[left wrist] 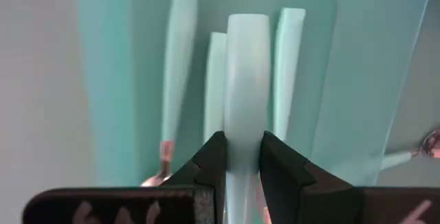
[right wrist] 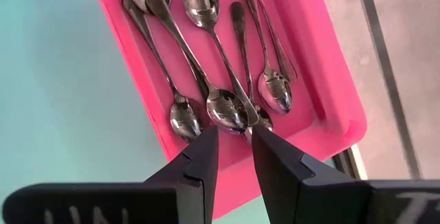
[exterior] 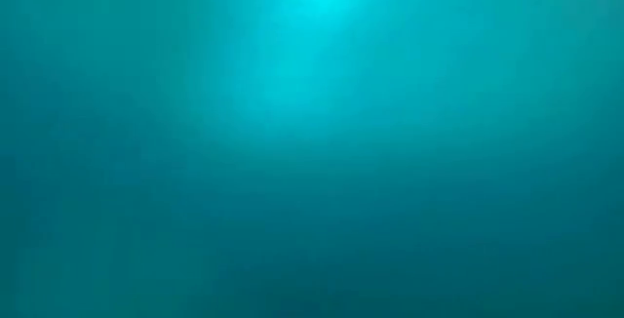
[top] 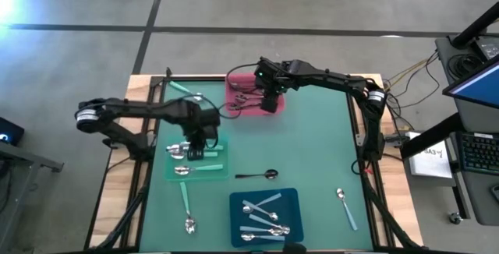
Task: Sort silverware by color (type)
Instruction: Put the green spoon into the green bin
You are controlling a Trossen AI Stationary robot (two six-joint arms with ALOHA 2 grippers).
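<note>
My left gripper (top: 199, 146) (left wrist: 240, 159) hovers over the green tray (top: 173, 174) and is shut on a mint-green spoon. Three more mint handles (left wrist: 177, 66) lie flat in that tray below it. My right gripper (top: 270, 102) (right wrist: 234, 148) is open by a narrow gap above the pink tray (right wrist: 330, 107), over its near rim. Several dark metal spoons (right wrist: 206, 52) lie in the pink tray. Pale-blue spoons (top: 263, 215) rest in the blue tray (top: 290, 199). The low view shows only a teal blur. My left gripper pinches the mint-green spoon's handle (left wrist: 246, 107) between its two fingers, coming from above. The handle runs forward from the fingertips, along them, with its broad free end (left wrist: 247, 28) ahead. It sits nearer than the tray's handles. The fingers hide the bowl end.
Loose spoons lie on the green mat: a dark one (top: 259, 174) near the middle, a mint one (top: 187, 206) by the near left, another mint one (top: 185, 90) at the far left, and a pale-blue one (top: 345, 207) at the near right.
</note>
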